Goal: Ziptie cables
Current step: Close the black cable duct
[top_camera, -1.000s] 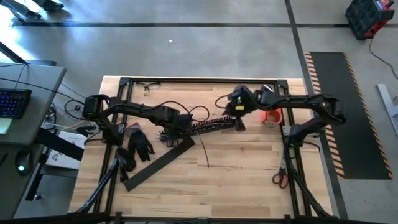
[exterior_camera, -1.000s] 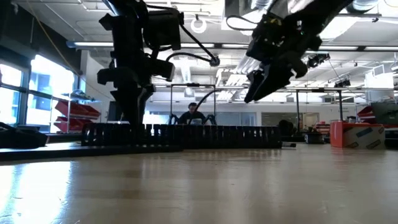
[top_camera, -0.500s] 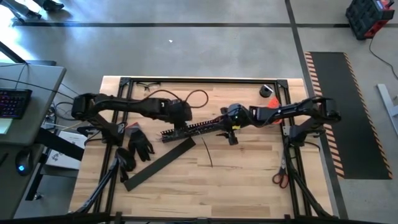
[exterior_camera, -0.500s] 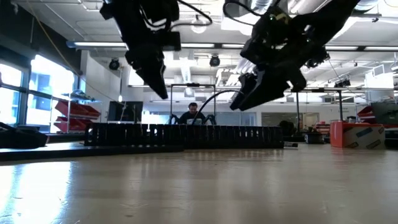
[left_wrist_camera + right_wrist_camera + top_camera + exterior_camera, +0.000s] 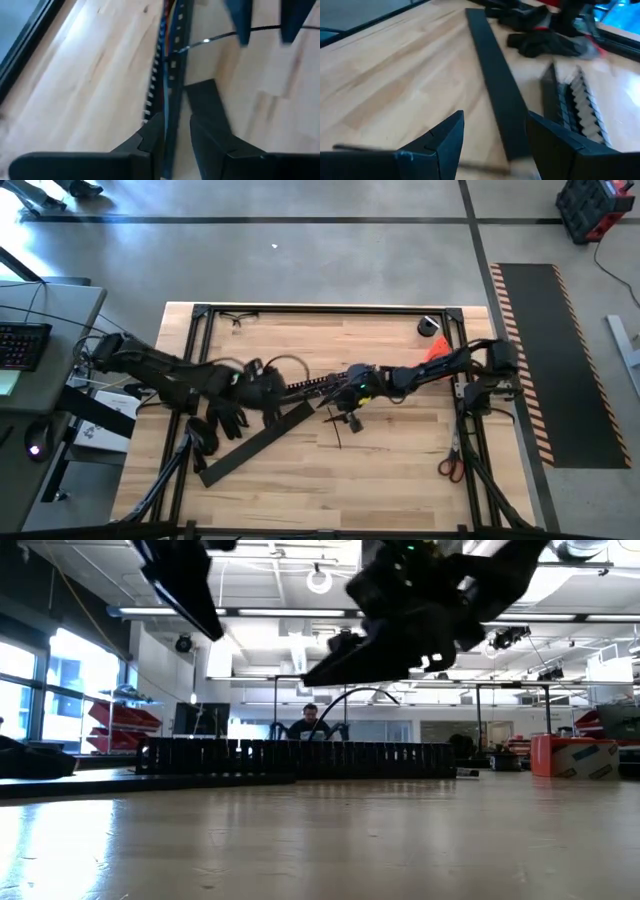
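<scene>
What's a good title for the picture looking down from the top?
Two robot arms meet over a slotted channel on a wooden table.

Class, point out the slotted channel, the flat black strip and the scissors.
slotted channel [image 5: 300,758], low view, middle of its toothed side.
flat black strip [image 5: 495,80], right wrist view, middle of its top face.
scissors [image 5: 449,468], high view, red handles.

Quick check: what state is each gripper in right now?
Left gripper: part open, raised above the long black comb-toothed slotted channel.
Right gripper: open, empty, above the flat black plastic strip.
</scene>
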